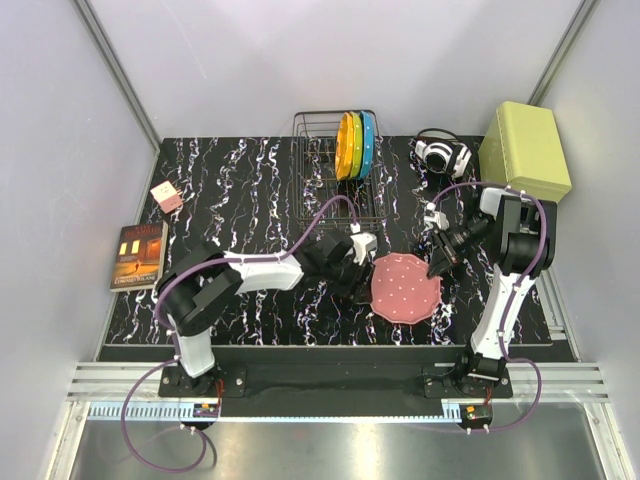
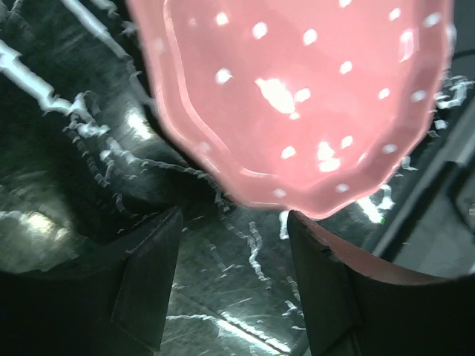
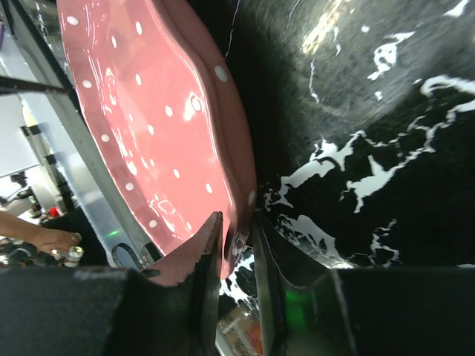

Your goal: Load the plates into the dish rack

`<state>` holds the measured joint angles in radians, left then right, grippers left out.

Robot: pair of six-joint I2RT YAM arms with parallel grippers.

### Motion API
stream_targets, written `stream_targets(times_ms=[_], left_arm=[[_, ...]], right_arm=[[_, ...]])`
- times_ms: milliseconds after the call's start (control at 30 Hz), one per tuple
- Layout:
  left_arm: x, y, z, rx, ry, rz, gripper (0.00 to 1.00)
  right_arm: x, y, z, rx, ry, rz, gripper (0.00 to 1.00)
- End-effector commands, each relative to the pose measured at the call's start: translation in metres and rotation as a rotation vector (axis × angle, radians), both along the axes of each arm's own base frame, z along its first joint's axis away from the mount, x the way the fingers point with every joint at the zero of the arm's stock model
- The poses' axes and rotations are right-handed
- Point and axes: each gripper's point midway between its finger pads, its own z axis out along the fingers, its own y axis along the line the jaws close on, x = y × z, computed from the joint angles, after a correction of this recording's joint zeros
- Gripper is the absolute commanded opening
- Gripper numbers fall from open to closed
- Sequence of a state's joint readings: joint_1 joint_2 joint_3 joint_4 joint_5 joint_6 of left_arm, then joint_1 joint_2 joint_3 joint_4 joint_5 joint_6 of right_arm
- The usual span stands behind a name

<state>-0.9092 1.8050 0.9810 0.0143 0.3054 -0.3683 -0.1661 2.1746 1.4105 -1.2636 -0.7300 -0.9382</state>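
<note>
While right gripper [image 3: 237, 226] pinches the pink plate [image 1: 405, 285], left gripper [image 2: 234, 215] gapes between it and dish rack [image 1: 318, 150]

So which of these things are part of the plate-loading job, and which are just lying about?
Job: pink plate, pinched at its rim by the right gripper; orange plate, yellow-green plate and blue plate standing in the dish rack; left gripper, open.
Lying about: book, small pink block, headphones, pale green box.

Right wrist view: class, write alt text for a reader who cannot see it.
The right gripper pinches the scalloped rim of the pink plate with white dots between its two dark fingers. Behind lies the black table with white marbling.
</note>
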Motion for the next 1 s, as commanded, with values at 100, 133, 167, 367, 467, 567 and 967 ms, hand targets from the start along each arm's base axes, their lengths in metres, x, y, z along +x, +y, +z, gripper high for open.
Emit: stream_targets(times_ms=[100, 133, 167, 367, 467, 567, 967], left_arm=[[0.008, -0.052, 0.039, -0.172, 0.077, -0.097, 0.58], [0.008, -0.050, 0.040, -0.174, 0.080, -0.095, 0.57], [0.008, -0.048, 0.042, -0.182, 0.086, -0.092, 0.57], [0.016, -0.027, 0.047, -0.120, 0.096, -0.039, 0.58], [0.014, -0.034, 0.036, -0.112, 0.141, -0.052, 0.46], [0.018, -0.039, 0.026, -0.096, 0.180, -0.031, 0.23], [0.024, -0.041, 0.020, -0.148, 0.206, -0.009, 0.00]], right_arm=[[-0.018, 0.010, 0.008, 0.031, 0.079, -0.029, 0.31], [-0.018, 0.010, 0.008, 0.028, 0.076, -0.028, 0.31], [-0.018, 0.009, 0.009, 0.024, 0.068, -0.026, 0.31], [-0.016, 0.012, 0.013, 0.030, 0.062, -0.046, 0.34], [-0.017, 0.016, 0.018, 0.054, 0.071, -0.068, 0.37], [-0.024, 0.018, 0.018, 0.058, 0.087, -0.071, 0.41], [-0.050, 0.023, 0.016, 0.111, 0.175, -0.037, 0.46]])
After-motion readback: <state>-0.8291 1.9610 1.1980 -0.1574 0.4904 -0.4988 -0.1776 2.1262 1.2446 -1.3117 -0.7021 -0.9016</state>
